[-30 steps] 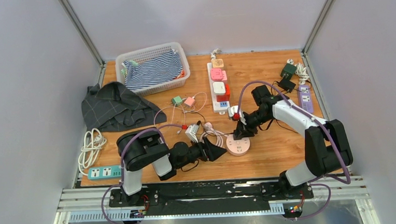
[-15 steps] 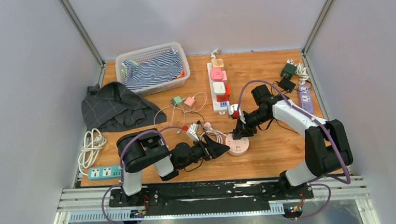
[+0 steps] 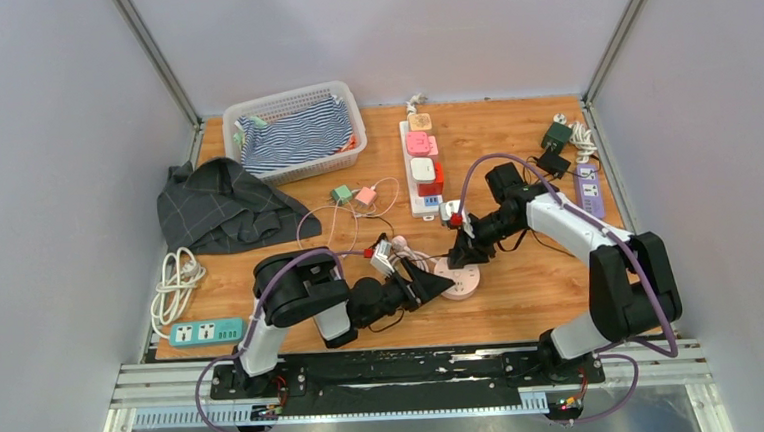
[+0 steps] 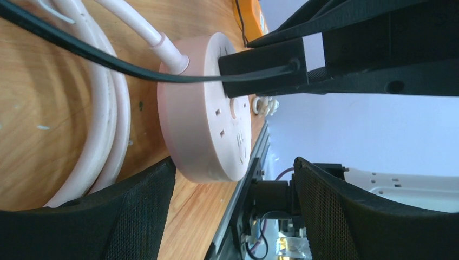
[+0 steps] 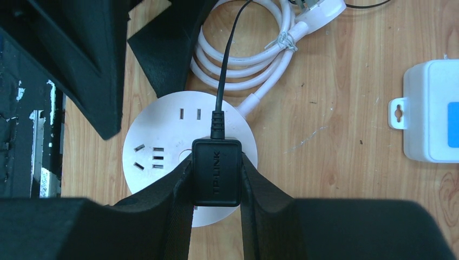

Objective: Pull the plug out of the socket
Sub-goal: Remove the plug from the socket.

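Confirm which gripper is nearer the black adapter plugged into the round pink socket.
Right. The right gripper is shut on the black adapter, one finger on each side. The left gripper is open, straddling the round pink socket from the left, short of the adapter.

Wooden table (image 3: 539, 302), seemingly pale-grey walls (image 3: 397, 35)

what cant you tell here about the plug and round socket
Pins of the plug: right wrist view, its black body covers them.
Near rim of the socket: right wrist view, under the right claw.
Whether the left claw touches the socket: left wrist view, contact line in shadow.
Far end of the cable: cut by the right wrist view's top edge.
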### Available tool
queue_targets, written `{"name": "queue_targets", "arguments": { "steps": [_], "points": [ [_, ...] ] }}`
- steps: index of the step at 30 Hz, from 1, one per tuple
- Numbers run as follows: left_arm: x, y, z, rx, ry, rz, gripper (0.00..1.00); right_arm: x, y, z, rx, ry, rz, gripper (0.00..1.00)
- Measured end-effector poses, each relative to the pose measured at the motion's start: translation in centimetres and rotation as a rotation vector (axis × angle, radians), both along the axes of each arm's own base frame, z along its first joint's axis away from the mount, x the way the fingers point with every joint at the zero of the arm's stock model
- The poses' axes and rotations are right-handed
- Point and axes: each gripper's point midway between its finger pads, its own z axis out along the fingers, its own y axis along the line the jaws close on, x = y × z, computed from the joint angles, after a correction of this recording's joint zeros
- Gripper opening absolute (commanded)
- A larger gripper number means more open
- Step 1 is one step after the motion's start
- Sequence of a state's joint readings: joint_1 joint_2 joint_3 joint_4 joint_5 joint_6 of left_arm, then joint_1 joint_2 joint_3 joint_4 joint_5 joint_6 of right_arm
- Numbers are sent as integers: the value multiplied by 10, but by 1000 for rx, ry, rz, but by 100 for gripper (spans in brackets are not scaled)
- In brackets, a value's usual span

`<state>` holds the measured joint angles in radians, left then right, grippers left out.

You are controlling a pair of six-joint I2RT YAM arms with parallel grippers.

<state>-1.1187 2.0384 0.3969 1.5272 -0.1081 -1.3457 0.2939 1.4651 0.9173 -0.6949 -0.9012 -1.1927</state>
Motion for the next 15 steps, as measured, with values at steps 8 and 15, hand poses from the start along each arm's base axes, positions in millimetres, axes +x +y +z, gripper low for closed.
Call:
{"name": "queue_targets", "arguments": {
  "steps": [8, 15],
  "points": [
    [7, -9, 0, -27, 22, 29, 77, -1, 2, 5, 19, -10, 4, 0],
    [13, -5, -4, -22, 34, 74, 74, -2, 4, 7, 34, -7, 11, 0]
  ]
}}
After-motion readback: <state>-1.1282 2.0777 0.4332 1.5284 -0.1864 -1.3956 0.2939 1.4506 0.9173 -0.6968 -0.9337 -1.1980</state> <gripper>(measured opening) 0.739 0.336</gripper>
